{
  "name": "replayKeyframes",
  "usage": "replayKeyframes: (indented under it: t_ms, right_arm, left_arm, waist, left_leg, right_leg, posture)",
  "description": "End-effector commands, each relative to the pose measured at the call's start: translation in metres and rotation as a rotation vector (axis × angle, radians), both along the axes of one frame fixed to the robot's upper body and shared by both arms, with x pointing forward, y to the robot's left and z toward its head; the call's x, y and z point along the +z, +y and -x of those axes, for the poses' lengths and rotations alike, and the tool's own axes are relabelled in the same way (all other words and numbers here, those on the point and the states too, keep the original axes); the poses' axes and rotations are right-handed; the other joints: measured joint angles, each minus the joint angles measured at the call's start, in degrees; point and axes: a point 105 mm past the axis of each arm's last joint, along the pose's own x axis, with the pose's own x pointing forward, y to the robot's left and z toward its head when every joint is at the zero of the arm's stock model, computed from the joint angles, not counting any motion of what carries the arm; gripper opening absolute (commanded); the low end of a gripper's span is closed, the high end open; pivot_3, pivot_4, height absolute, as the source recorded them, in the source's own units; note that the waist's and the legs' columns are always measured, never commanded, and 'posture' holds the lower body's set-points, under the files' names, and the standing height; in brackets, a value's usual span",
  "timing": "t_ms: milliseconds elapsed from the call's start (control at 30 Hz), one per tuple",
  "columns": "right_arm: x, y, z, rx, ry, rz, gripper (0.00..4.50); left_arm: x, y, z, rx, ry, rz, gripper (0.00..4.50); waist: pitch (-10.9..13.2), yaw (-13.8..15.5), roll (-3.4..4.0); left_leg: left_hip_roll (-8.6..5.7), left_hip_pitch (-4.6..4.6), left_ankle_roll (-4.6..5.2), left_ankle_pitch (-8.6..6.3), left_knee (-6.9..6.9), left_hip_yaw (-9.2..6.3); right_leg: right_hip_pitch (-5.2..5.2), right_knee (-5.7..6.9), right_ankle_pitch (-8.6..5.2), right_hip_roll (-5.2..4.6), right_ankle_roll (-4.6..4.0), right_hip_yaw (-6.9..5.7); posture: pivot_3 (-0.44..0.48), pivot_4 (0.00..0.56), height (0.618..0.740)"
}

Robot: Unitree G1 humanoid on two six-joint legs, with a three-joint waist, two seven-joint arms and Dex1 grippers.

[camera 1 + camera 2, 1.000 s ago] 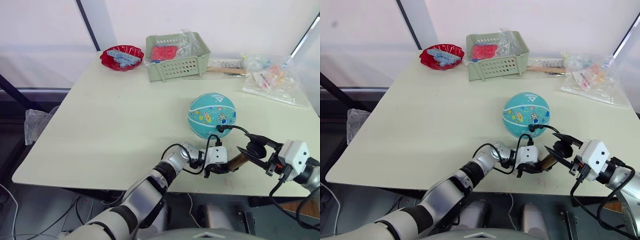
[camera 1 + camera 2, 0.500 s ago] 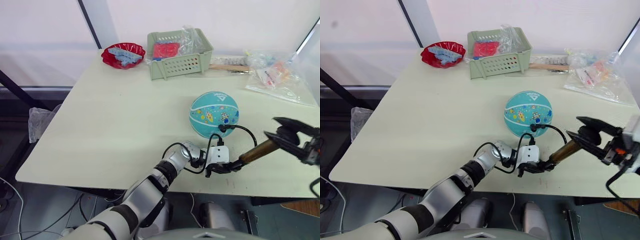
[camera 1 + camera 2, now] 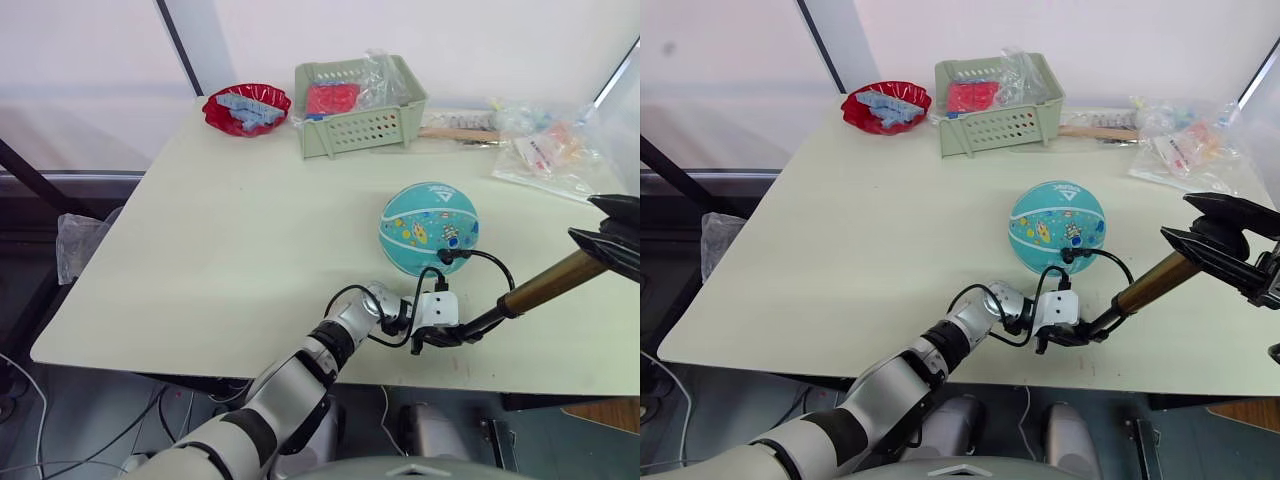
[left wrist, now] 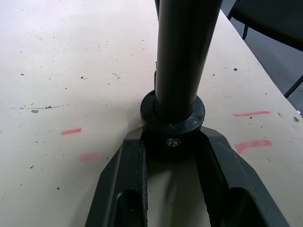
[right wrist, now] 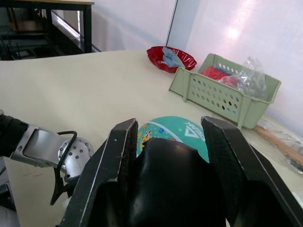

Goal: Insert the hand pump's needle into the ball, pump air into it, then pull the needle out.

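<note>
Pump [image 3: 1150, 285] slanted up, handle end raised, near the table's [image 3: 870, 230] front edge, left gripper [image 3: 1068, 334] clamped on its black base cap, right gripper [image 3: 1222, 240] closed around its T-handle; hose [image 3: 1110, 262] ran to the ball [image 3: 1057, 227] just behind.

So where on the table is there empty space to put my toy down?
The big bare patch lies on the robot's left, between the red bowl, the ball and the table edge. It's crowded near the green basket, the plastic bags and the hand pump.
</note>
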Motion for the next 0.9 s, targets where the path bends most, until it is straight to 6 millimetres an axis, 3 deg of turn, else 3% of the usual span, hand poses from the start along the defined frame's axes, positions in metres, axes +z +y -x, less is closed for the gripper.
replayKeyframes:
  t_ms: [33, 400, 600, 767, 900]
  right_arm:
    - [-0.025, 0.005, -0.006, 0.011, 0.023, 0.018, 1.62]
    - [-0.110, 0.009, -0.018, -0.028, 0.128, 0.038, 1.62]
    - [-0.144, 0.015, -0.023, -0.055, 0.141, 0.068, 1.62]
    - [-0.152, 0.022, -0.024, -0.057, 0.130, 0.047, 1.62]
    - [-0.130, 0.022, -0.027, -0.048, 0.069, 0.036, 1.62]
  left_arm:
    - [-0.060, 0.050, 0.011, 0.092, 0.124, -0.259, 0.96]
    - [-0.061, 0.054, 0.009, 0.106, 0.125, -0.262, 0.96]
    - [-0.062, 0.054, 0.010, 0.107, 0.128, -0.261, 0.96]
    - [-0.061, 0.054, 0.010, 0.109, 0.128, -0.260, 0.96]
    - [-0.061, 0.053, 0.010, 0.109, 0.126, -0.259, 0.96]
  waist:
    - [-0.1, -0.1, -0.19]
    - [-0.7, -0.3, -0.62]
    - [-0.9, -0.4, -0.70]
    - [-0.9, -0.4, -0.65]
    - [-0.9, -0.4, -0.57]
  left_leg:
    - [0.00, 0.02, 0.00, 0.00, 0.00, 0.00]
    - [0.04, 0.18, -0.07, -0.04, -0.02, -0.05]
    - [0.04, 0.21, -0.07, -0.04, -0.02, -0.06]
    - [0.04, 0.21, -0.06, -0.03, -0.02, -0.06]
    - [0.04, 0.21, -0.05, -0.03, -0.02, -0.07]
  right_leg:
    - [0.00, 0.00, 0.00, 0.00, 0.00, 0.00]
    - [0.06, 0.01, 0.00, 0.11, 0.00, 0.03]
    - [0.07, 0.01, 0.00, 0.14, 0.00, 0.04]
    - [0.07, 0.02, 0.00, 0.16, 0.00, 0.05]
    - [0.07, 0.02, 0.00, 0.18, -0.01, 0.05]
  posture:
    - [0.000, 0.150, 0.737]
    - [0.000, 0.150, 0.737]
    - [0.000, 0.150, 0.737]
    - [0.000, 0.150, 0.737]
    - [0.000, 0.150, 0.737]
